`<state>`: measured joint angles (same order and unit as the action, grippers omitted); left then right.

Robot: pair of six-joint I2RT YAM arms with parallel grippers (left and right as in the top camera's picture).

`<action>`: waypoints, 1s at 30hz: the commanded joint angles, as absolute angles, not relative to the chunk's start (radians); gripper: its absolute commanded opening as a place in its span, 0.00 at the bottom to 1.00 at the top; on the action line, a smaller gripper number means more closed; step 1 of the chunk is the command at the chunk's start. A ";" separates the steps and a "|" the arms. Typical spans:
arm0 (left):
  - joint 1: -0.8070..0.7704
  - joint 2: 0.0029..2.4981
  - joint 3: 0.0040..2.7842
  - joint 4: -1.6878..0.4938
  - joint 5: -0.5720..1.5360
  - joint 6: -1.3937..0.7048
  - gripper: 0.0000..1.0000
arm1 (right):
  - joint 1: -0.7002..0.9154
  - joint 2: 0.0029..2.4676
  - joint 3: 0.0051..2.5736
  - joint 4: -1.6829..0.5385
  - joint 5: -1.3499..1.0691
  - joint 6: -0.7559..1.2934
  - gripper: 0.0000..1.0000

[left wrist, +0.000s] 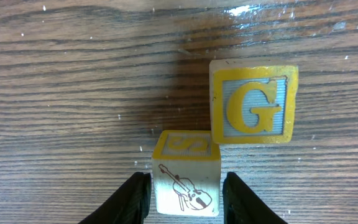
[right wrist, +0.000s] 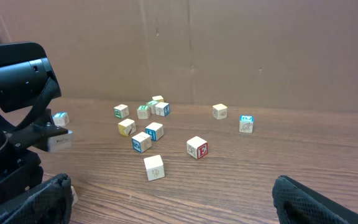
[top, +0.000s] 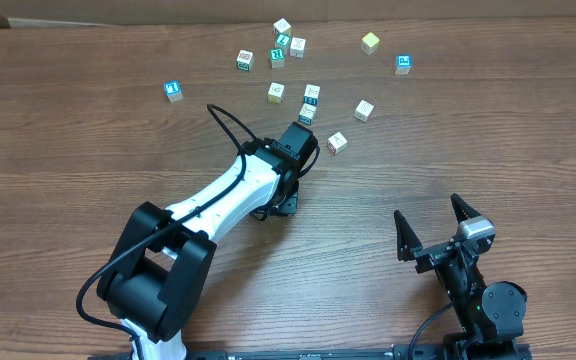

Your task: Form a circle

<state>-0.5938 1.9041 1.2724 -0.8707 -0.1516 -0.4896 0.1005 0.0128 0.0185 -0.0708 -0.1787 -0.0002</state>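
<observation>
1. No tidy circle can be made out yet, tbh. The whitish cubes (top: 276, 92) are strewn loosely over the far middle of the table (top: 58, 150), a couple near each other and the rest apart. A pale yellow cube (top: 370, 42) is set further back to the right.
2. In the left wrist view one cube is seen up close: the violin cube (left wrist: 188, 196), with a violin drawn on top and a yellow-framed S on the far side face. It is sat flat on the wood, right between the fingers of the left gripper (left wrist: 187, 179).
3. The jaws are held narrowly apart around it. A thin dark sliver is seen on each side, so the cube looks flanked rather than squeezed.
4. A G cube (left wrist: 253, 102), yellow frame on a greyish-blue ground, is seen just beyond it to the right. Its near corner is touching the violin cube or just shy of it; which one can't be told.
5. From overhead, the left arm is seen stretched diagonally from the near left to the near edge of the strewn cubes.
6. Further back, a close clump of green-faced cubes (top: 278, 55) can be seen. Blue-faced cubes (top: 403, 64) are spotted out at the far right and far left.
7. The right gripper (top: 427, 208) is seen near the front right edge, well apart from every cube. Its jaws are spread wide with nothing between them.
</observation>
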 commanded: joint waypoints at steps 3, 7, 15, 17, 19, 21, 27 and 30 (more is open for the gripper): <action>-0.590 1.909 1.277 -0.862 -0.167 -0.471 0.36 | 0.107 0.003 0.008 -0.066 -0.176 -0.001 1.00; -0.590 1.909 1.277 -0.863 -0.167 -0.471 0.27 | 0.107 0.003 0.008 -0.066 -0.177 -0.001 1.00; -0.590 1.909 1.277 -0.862 -0.167 -0.471 0.28 | 0.107 0.003 0.008 -0.066 -0.176 -0.001 1.00; -0.590 1.909 1.277 -0.862 -0.167 -0.471 0.28 | 0.107 0.003 0.008 -0.067 -0.177 -0.001 1.00; -0.590 1.909 1.277 -0.862 -0.167 -0.471 0.28 | 0.107 0.003 0.008 -0.066 -0.176 -0.001 1.00; -0.590 1.909 1.277 -0.862 -0.167 -0.471 0.29 | 0.107 0.003 0.008 -0.066 -0.176 -0.001 1.00; -0.590 1.909 1.277 -0.863 -0.167 -0.471 0.41 | 0.107 0.003 0.008 -0.067 -0.176 -0.001 1.00; -0.590 1.909 1.277 -0.863 -0.167 -0.471 0.45 | 0.107 0.003 0.008 -0.066 -0.177 -0.001 1.00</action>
<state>-0.5938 1.9041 1.2724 -0.8658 -0.1547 -0.4751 0.1005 0.0128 0.0185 -0.0715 -0.1787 -0.0002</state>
